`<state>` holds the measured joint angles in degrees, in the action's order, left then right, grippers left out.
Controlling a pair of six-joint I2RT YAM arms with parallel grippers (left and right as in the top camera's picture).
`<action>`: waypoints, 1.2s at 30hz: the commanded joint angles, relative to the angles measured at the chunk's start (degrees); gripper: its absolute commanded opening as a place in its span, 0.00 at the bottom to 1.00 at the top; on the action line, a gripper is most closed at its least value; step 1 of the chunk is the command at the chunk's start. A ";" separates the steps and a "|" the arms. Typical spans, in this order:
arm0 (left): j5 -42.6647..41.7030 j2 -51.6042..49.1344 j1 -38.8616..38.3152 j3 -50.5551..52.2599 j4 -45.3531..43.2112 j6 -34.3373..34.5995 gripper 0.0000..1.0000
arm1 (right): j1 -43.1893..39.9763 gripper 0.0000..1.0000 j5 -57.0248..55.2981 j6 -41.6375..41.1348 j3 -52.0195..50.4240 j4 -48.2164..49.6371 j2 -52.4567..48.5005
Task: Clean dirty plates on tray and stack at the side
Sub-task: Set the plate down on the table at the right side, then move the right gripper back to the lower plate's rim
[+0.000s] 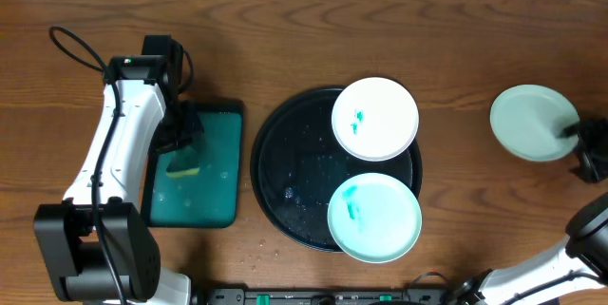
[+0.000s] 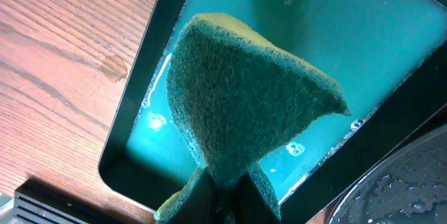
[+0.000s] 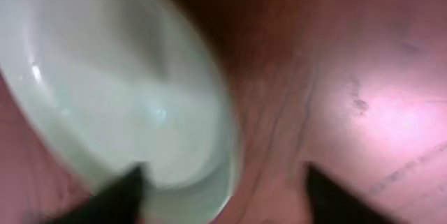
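Plates show up three times on my overhead feed: two sit on the black tray and one lies apart from it on the bare counter, well off to the right. The upper plate is white, carries a few small teal marks left of its centre, and overlaps the tray's upper right rim. The lower plate is pale mint with a teal smear left of centre, and it overhangs the tray's lower right rim. These two almost meet edge to edge. The tray's bare black floor is speckled with droplets.

The third plate is an even pale mint and rests flat on the wood. My right gripper is at its right edge. The right wrist view is badly blurred, but I can make out the right gripper with its fingers spread wide. One finger is over the plate's rim and the other is over the wood, and neither clamps anything.

My left gripper hangs over the teal tray, which lies just left of the black tray. In the left wrist view the left gripper is pinched tight on a sponge. Its green scouring face is toward the camera, with a yellow edge behind, above the teal liquid.
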<state>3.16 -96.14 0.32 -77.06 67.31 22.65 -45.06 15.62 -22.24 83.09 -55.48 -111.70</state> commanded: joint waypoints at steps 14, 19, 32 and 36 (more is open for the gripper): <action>0.31 0.15 0.15 -0.04 0.35 -0.35 0.08 | 23.67 0.99 5.51 10.97 0.81 -6.97 20.31; 0.31 0.15 0.15 -0.04 -0.04 -0.35 0.08 | 35.04 0.99 9.86 13.11 0.81 -14.82 22.36; 0.31 0.15 0.15 -0.04 -0.55 -0.35 0.07 | 53.77 0.87 -5.46 -6.99 -7.91 -23.58 24.46; 0.31 0.15 0.15 -0.04 -0.57 -0.35 0.07 | 57.02 0.83 -5.95 -11.93 -14.93 -22.01 24.46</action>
<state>3.16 -96.14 0.32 -77.06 66.63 22.65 10.37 11.77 -28.08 72.07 -78.22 -88.16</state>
